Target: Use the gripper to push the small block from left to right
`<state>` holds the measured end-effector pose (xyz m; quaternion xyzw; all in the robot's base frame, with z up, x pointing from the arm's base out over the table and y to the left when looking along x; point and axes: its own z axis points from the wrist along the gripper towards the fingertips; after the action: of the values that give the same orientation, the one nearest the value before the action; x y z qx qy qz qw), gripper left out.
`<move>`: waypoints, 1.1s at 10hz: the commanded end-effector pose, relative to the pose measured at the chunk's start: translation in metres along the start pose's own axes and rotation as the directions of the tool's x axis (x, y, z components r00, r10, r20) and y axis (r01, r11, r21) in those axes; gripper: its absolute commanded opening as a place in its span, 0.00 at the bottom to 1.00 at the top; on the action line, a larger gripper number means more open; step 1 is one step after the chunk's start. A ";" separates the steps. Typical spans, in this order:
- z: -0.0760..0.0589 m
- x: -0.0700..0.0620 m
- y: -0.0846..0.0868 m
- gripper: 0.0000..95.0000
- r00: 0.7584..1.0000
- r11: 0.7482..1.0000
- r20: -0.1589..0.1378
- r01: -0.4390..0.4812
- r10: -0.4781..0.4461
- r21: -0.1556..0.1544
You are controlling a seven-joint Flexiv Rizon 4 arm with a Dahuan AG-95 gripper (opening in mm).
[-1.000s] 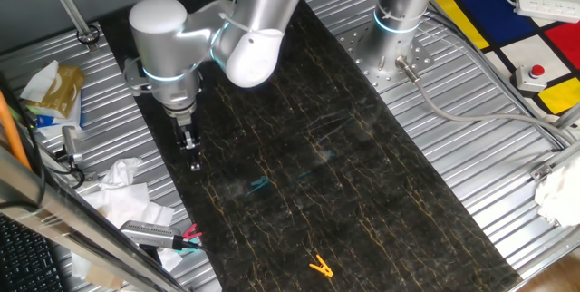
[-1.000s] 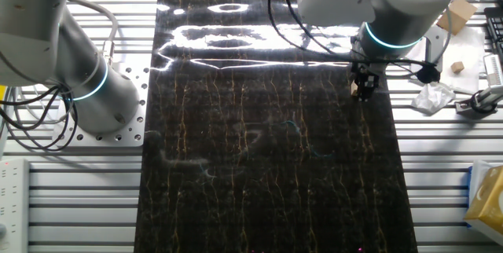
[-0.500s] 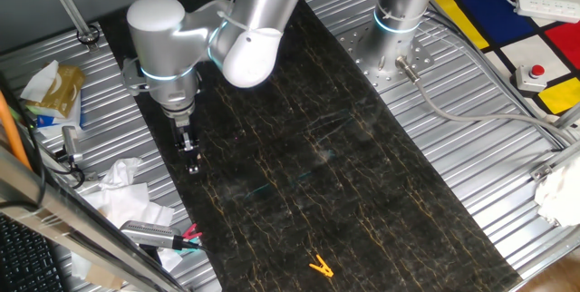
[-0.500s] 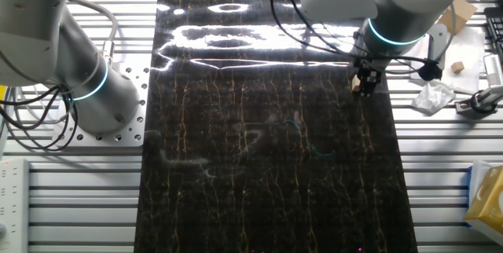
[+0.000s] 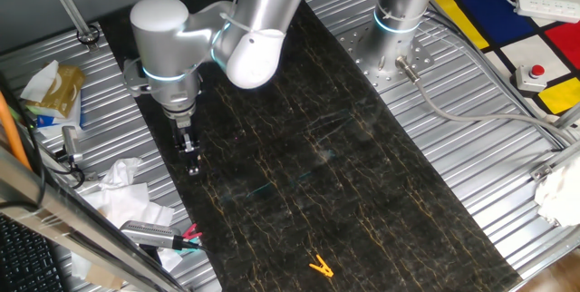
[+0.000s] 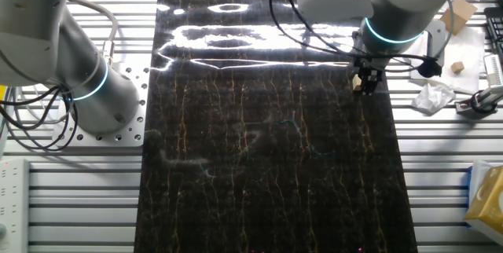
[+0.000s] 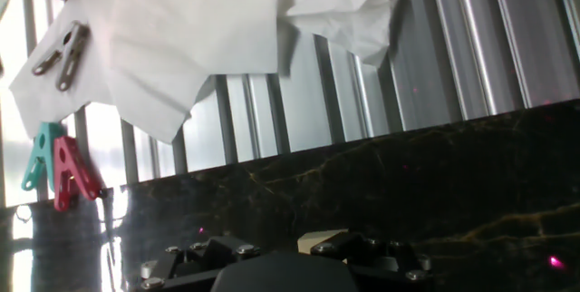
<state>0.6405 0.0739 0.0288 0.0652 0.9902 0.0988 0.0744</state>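
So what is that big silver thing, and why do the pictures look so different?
That silver thing is a robot arm. At its tip is a small black hand with two fingers, pointing down at a black mat on a metal table. Two pictures come from cameras fixed at different sides of the table, so the same arm looks turned around. The third comes from a camera on the hand itself. There you see crumpled white paper and red and teal pegs beside the mat. A little tan wooden block sits right next to the hand. I cannot tell if the fingers are open or shut. A yellow peg lies farther along the mat.
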 end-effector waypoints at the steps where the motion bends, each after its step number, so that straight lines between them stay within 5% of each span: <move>1: 0.000 0.000 0.000 0.80 1.000 1.000 0.008 -0.003 0.003 -0.007; 11: -0.002 -0.001 0.003 0.80 0.999 1.000 0.030 0.018 -0.018 -0.007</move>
<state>0.6432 0.0766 0.0314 0.0574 0.9891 0.1010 0.0909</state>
